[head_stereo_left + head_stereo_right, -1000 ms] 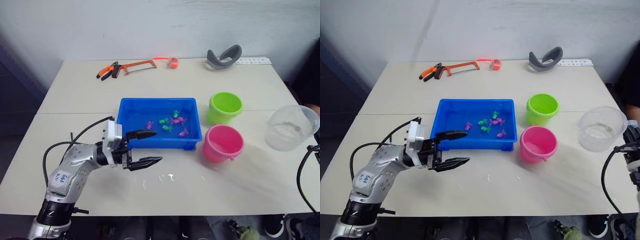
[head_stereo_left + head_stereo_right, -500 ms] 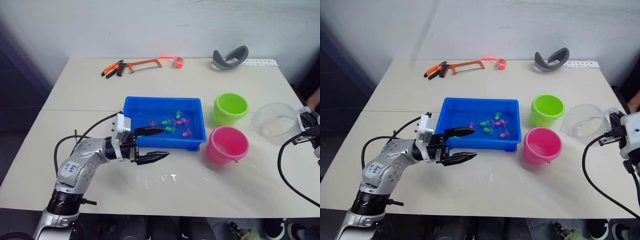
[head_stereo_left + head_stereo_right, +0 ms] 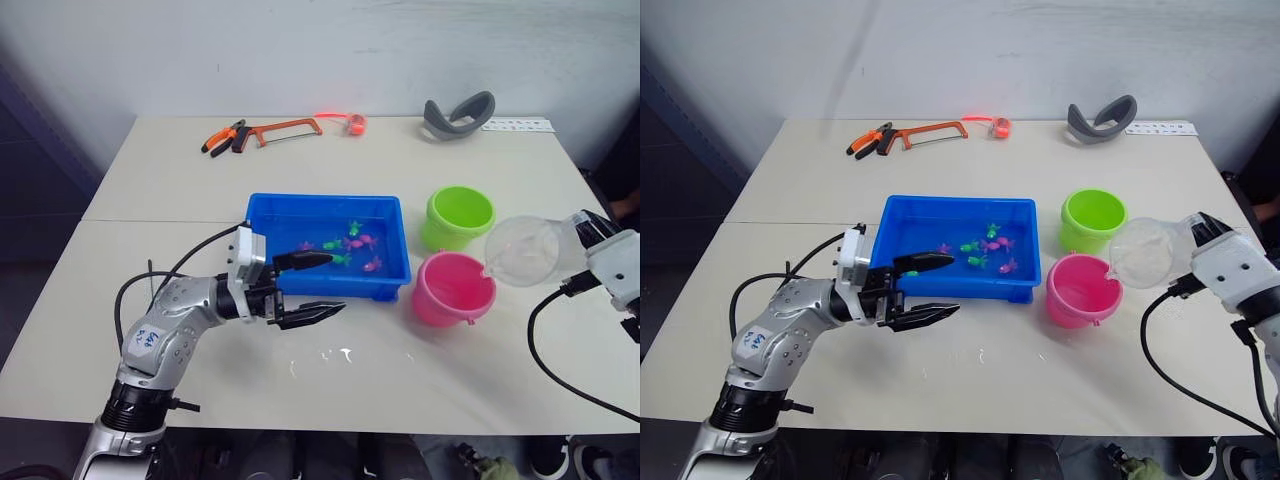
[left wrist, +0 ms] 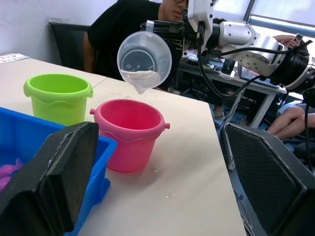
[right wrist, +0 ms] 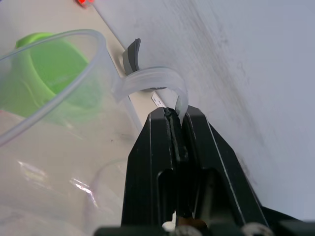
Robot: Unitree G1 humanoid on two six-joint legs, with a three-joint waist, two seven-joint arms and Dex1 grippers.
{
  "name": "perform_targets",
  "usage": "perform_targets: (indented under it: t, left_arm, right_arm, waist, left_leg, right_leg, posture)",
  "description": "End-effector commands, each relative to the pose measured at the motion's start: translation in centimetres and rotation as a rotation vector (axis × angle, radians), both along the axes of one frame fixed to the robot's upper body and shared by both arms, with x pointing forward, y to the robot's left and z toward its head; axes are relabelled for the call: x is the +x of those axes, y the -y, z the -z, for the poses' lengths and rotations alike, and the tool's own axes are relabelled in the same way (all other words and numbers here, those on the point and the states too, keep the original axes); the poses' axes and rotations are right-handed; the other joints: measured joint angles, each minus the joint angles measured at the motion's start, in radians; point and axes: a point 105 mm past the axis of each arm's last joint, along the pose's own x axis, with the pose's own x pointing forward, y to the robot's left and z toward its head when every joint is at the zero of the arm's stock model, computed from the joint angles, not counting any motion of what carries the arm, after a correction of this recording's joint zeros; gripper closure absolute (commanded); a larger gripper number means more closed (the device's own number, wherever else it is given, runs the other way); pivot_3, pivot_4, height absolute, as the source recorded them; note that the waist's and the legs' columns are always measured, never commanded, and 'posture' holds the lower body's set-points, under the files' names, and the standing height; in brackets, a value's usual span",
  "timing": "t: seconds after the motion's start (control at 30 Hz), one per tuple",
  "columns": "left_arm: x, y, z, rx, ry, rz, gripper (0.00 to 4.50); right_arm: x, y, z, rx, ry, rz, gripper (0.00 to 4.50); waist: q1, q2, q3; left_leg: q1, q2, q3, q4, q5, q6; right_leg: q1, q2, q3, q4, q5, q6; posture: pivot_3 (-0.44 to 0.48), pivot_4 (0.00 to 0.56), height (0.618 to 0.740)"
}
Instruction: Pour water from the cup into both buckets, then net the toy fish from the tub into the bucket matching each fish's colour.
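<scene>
At the table's right edge, the right gripper (image 5: 178, 114) is clamped on the handle of the cup (image 3: 1145, 253), which is tipped on its side, mouth turned toward the robot's left, lip directly above the near rim of the pink bucket (image 3: 1082, 290). Water gathers at the lip. The green bucket (image 3: 1092, 220) stands just behind the pink one, farther from the cup. The left gripper (image 3: 318, 287) hangs spread and empty beside the tub (image 3: 270, 215), where the fish (image 3: 352, 244) lie.
</scene>
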Motion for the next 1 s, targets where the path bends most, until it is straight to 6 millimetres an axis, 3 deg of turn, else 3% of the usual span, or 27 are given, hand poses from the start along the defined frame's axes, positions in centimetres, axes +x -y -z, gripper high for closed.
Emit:
perform_targets:
  t: [0.03,0.43,1.0]
  left_arm:
    - [-0.4,0.2,-0.4,-0.005,0.039,0.007,0.0]
    - [-0.2,0.1,-0.3,-0.002,0.053,0.002,0.0]
    - [-0.2,0.1,-0.2,-0.001,0.062,-0.017,0.0]
  right_arm:
    - [-0.2,-0.3,-1.3,-0.06,0.07,-0.007,4.46]
    - [0.3,-0.6,-2.1,-0.154,0.151,-0.003,4.46]
    - [0.1,-1.2,-1.3,-0.212,0.174,-0.03,4.46]
  waist:
    - [0.0,0.0,0.0]
    - [-0.001,0.0,0.0]
    - [-0.001,0.0,0.0]
  left_leg:
    - [0.0,0.0,0.0,0.0,0.0,0.0]
    - [0.0,0.0,0.0,0.0,0.0,-0.001]
    - [0.0,0.0,0.0,0.0,0.001,-0.001]
  right_leg:
    - [0.0,0.0,0.0,0.0,0.0,0.0]
    - [0.0,0.0,0.0,0.0,0.0,0.0]
    - [0.0,0.0,0.0,0.001,0.0,0.0]
  posture:
    - [0.0,0.15,0.74]
    - [0.0,0.15,0.74]
    - [0.0,0.15,0.74]
